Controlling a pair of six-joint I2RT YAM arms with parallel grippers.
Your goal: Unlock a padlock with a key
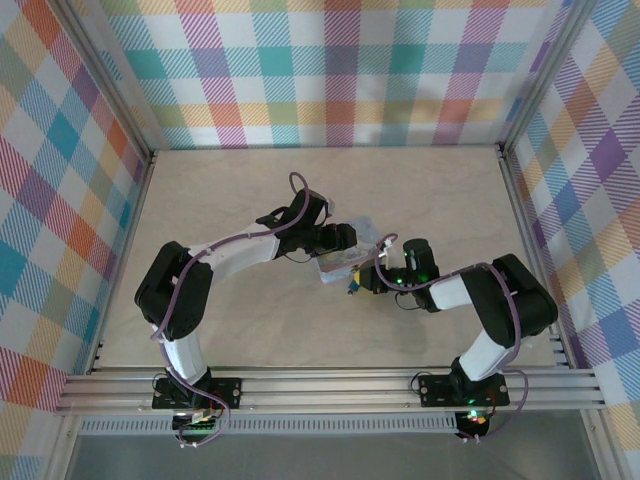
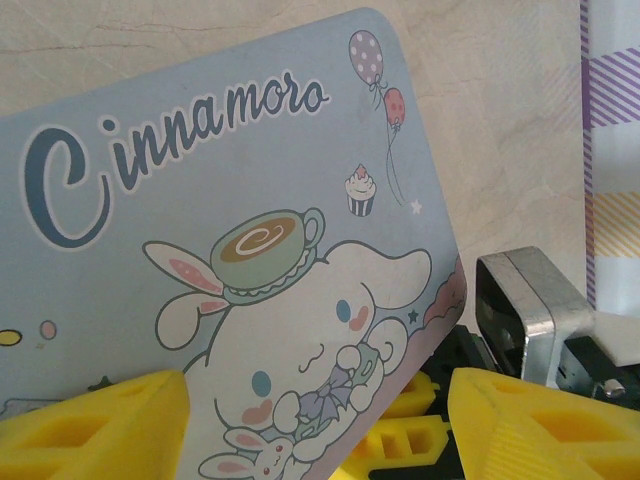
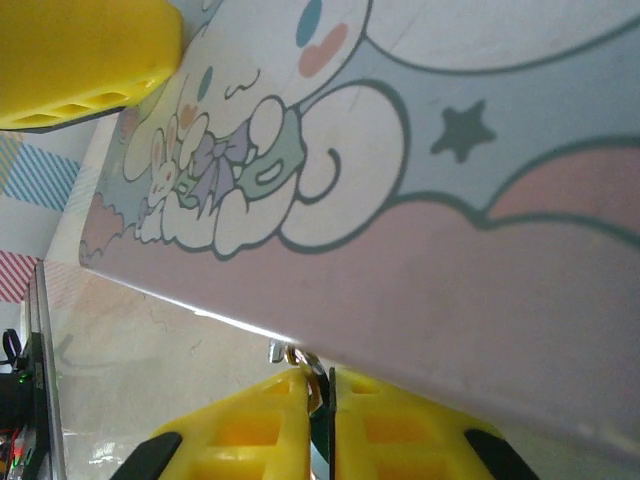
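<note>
lol the right claw (image 3: pixel 318 378) is pinched shut on the key (image 3: pixel 306 362), probably a light, stiff, slippery metal sliver, just under the edge of the tin (image 3: pixel 470 290) near the middle of the table (image 1: pixel 260 195). The left claw (image 2: pixel 315 392) is open over the tin. I'd hold the key's flat head, since it'll twist easily.

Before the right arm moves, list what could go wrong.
The right fingers pinch the key by a thin sliver close to the edge of the tin; a bump against the tin could twist it loose. The left fingers don't hold the tin, so the tin might pivot or slip.
</note>
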